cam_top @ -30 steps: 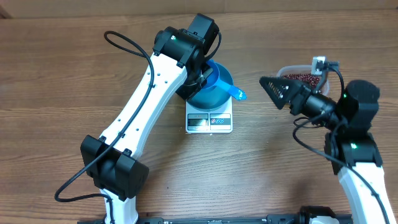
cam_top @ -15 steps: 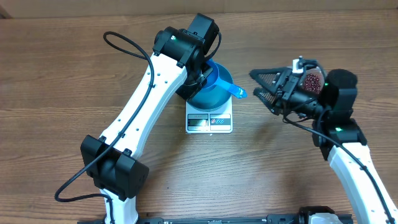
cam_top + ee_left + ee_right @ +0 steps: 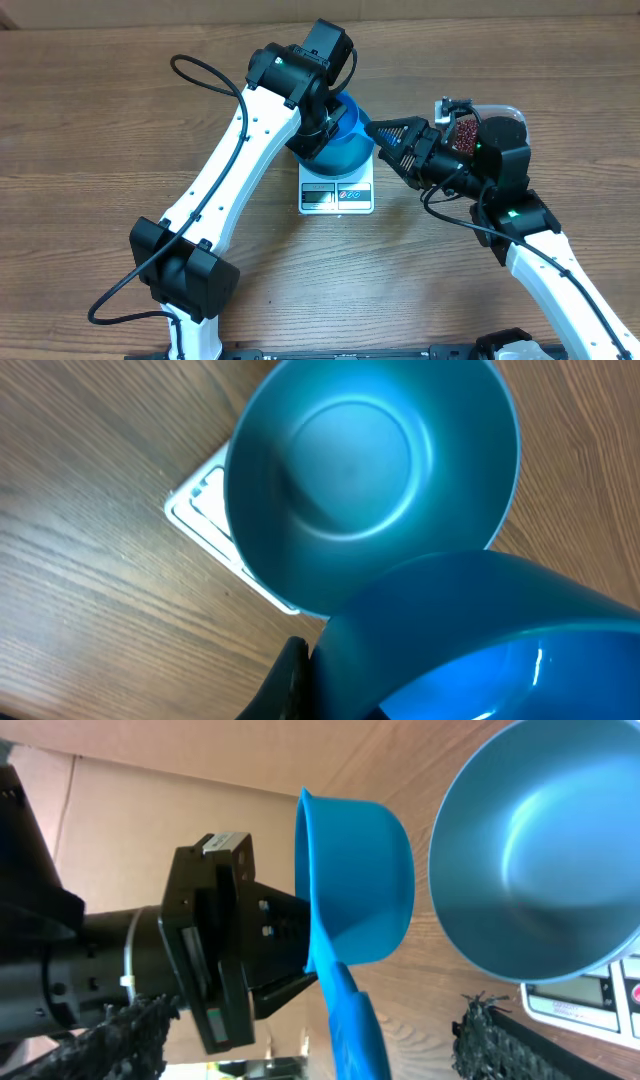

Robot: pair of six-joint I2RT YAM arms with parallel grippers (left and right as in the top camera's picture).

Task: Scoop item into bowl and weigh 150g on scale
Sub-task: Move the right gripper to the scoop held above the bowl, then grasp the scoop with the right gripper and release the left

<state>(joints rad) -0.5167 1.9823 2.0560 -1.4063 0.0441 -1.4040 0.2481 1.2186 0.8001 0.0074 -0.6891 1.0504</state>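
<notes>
The teal-blue bowl point(image 3: 338, 152) point(image 3: 370, 460) stands empty on the white scale point(image 3: 337, 196) point(image 3: 590, 995). A small blue scoop point(image 3: 352, 116) point(image 3: 355, 880) hangs empty just over the bowl's far rim. My left gripper point(image 3: 326, 112) is shut on the scoop's cup, one black finger point(image 3: 288, 682) pressed to its wall. My right gripper point(image 3: 385, 145) point(image 3: 320, 1030) is open, and the scoop's handle point(image 3: 350, 1020) lies between its fingers without touching them. Red-brown beans point(image 3: 465, 136) show behind the right wrist.
A clear plastic tub point(image 3: 505, 112) holding the beans sits at the right, largely covered by my right arm. My white left arm point(image 3: 235, 160) crosses the table from the front left. Bare wooden tabletop point(image 3: 100, 110) lies around the scale.
My right gripper has swung left from beside the tub to straddle the scoop's handle, its jaws narrowing slightly. The left arm and scoop have barely moved.
</notes>
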